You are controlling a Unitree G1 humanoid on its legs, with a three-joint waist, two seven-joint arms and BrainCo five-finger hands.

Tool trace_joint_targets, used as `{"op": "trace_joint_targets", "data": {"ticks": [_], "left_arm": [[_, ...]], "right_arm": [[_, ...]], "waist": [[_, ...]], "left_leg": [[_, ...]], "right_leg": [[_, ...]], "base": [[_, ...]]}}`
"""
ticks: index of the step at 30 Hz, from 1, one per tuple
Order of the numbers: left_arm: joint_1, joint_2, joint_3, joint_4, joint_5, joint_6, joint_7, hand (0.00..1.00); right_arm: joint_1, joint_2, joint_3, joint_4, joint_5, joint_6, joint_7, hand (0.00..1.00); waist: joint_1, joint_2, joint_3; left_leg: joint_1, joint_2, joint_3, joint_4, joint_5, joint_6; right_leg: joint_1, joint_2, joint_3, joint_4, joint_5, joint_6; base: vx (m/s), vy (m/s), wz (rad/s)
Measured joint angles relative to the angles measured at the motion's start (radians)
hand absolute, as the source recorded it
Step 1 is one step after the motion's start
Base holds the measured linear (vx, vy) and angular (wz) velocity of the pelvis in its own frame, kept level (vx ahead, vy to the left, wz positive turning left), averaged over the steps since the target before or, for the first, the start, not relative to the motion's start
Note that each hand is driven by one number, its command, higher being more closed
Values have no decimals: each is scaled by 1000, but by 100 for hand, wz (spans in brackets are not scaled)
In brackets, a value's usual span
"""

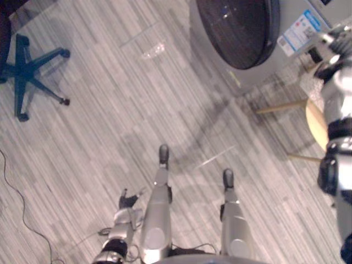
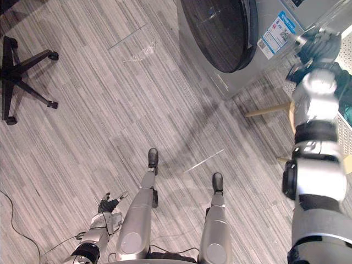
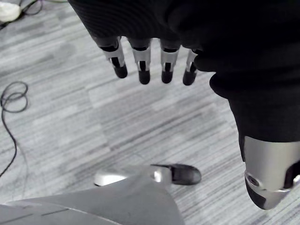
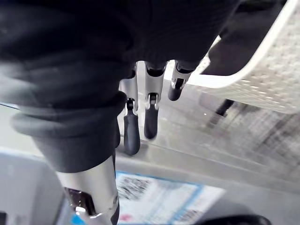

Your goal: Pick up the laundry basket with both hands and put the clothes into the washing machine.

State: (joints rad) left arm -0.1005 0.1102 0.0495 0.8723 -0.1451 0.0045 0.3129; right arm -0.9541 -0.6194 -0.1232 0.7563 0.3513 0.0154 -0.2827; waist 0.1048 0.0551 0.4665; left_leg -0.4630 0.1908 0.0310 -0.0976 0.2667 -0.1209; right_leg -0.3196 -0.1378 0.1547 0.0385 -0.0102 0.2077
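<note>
One white laundry basket near washing machine

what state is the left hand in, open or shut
Open: the left hand hangs with its fingers straight in a row above the floor, curled round nothing.

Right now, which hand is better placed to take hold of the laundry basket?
Right. The right hand is raised beside the washing machine, with the laundry basket close past its open fingers. The left hand hangs open, low over the floor.
</note>
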Motion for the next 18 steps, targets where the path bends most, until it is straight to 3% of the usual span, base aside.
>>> {"op": "trace_joint_targets", "data": {"ticks": [6, 13, 18], "left_arm": [[0, 12, 7, -1, 4, 16, 8, 0], [0, 21, 44, -3, 43, 36, 19, 0], [0, 27, 68, -4, 53, 38, 19, 0]], "right_arm": [[330, 236, 57, -171, -7, 7, 22, 0], [481, 325, 172, -359, -8, -9, 110, 0], [479, 359, 186, -398, 13, -30, 115, 0]], "waist": [[-10, -29, 17], [-16, -68, 25], [-10, -90, 21]], "left_leg": [[0, 0, 6, 0, 1, -2], [0, -1, 9, 1, -4, 1], [0, -4, 5, 2, -4, 1]], "right_leg": [[-3, -2, 4, 0, -2, 1], [-7, -4, 8, 2, -3, 2], [-7, -6, 6, 7, -6, 3]], "base": [[35, -51, -2], [5, -20, -1], [1, -8, 2]]}}
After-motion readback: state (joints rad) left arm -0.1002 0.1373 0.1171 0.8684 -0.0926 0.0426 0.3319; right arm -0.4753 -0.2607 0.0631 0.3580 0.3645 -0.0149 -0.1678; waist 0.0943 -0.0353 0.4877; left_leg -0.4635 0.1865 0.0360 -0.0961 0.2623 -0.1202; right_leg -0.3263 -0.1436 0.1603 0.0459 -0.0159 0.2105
